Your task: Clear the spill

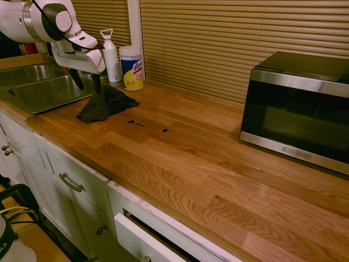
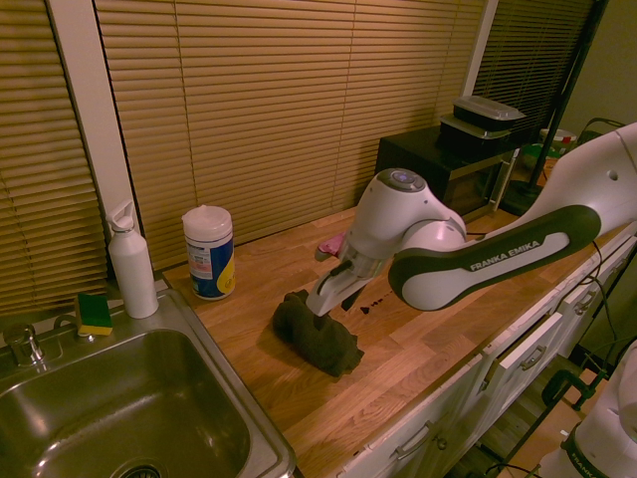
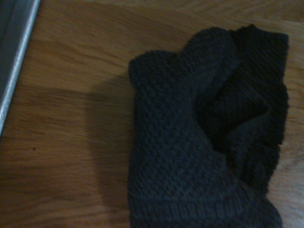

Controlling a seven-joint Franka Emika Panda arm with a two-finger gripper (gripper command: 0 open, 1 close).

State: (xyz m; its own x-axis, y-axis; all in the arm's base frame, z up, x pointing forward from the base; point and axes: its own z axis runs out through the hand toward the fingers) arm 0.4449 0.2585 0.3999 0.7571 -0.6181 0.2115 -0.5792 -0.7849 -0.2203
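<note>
"FRANKA EMIKA" runs in white along the dark band of the robot arm (image 2: 498, 261). The wipes canister (image 1: 131, 67) at the worktop's ten o'clock reads "Lysol". The microwave (image 1: 297, 109) carries a small, unreadable brand plate.

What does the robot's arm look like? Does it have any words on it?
The arm is smooth, rounded and white, with a dark grey band where "FRANKA EMIKA" is printed in white. A round grey cap sits on one joint. The gripper has a white body and two dark fingers.
</note>
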